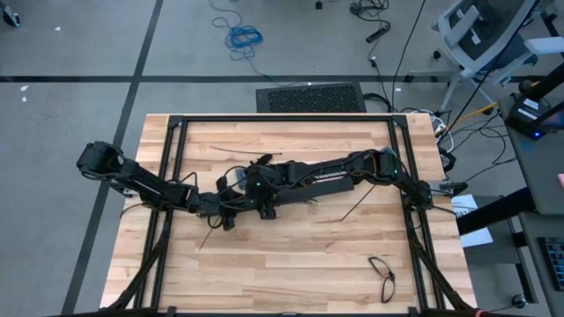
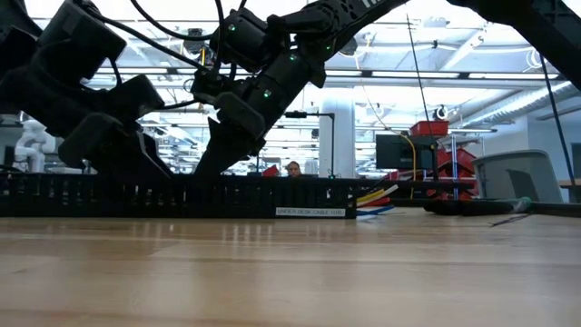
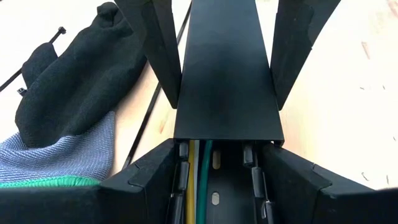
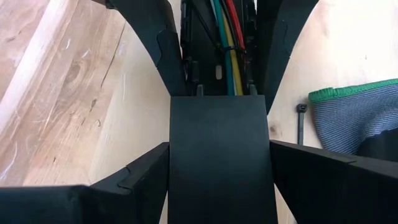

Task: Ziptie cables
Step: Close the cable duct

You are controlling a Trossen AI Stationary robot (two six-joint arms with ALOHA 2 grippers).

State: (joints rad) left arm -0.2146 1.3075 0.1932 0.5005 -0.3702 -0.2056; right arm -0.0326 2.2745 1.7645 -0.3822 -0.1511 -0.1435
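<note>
At the middle of the wooden table [image 1: 291, 246], both arms meet over a long black slotted duct [image 2: 182, 195] that lies across the boards. From the left, the left gripper [image 1: 236, 201] straddles the duct: its two dark fingers [image 3: 149, 177] stand partly apart, one on each side of the channel, close against its slotted walls. Between them the cables [image 3: 198, 168], yellow and green here, run along the open channel and pass under a flat black cover [image 3: 227, 68] that sits on the duct. A grey and black glove with a green cuff [image 3: 59, 124] lies just beside, with a black zip tie [image 3: 37, 53] near it. Farther right, the right gripper [image 1: 264, 189] straddles the same cover from the other end, fingers [image 4: 143, 180] spread to the cover's width and pressed to its edges; whether they truly clamp it I cannot tell.
</note>
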